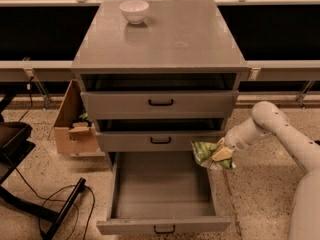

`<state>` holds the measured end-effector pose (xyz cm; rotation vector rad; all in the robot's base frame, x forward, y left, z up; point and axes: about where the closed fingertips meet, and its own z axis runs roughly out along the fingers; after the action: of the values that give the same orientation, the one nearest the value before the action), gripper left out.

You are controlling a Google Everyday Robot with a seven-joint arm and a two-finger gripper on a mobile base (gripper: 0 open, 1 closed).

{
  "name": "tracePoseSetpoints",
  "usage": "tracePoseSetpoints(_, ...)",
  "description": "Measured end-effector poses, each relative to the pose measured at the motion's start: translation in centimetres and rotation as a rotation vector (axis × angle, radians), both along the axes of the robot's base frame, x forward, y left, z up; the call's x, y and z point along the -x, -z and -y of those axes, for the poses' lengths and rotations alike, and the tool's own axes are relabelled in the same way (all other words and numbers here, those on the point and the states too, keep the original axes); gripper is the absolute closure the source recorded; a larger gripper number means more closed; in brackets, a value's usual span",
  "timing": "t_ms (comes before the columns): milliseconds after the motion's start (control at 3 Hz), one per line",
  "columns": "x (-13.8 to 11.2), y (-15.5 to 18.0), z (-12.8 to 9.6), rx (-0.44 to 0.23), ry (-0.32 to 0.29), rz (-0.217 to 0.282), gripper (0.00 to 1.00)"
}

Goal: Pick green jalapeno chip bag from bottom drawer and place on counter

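Observation:
The green jalapeno chip bag (205, 152) hangs crumpled in my gripper (221, 154), just above the right rim of the open bottom drawer (162, 188) and in front of the middle drawer's right end. My gripper is shut on the bag; my white arm reaches in from the right. The bottom drawer is pulled out and its inside shows nothing in it. The counter (170, 39) is the grey cabinet top, well above the gripper.
A white bowl (134, 10) stands at the counter's back left. The two upper drawers (160, 103) are closed or nearly so. A cardboard box (75, 126) sits left of the cabinet. A black stand and cables (45, 204) lie on the floor at the left.

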<state>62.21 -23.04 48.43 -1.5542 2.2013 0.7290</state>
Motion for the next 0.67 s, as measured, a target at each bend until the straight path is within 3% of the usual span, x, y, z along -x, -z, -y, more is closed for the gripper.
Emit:
tracePoseSetpoints(333,-0.4,-0.4,0.2,-0.002,0.003,0.007,1.00)
tracePoseSetpoints(667,-0.4,-1.4,-1.0,0.015,-0.024,0.012,1.00)
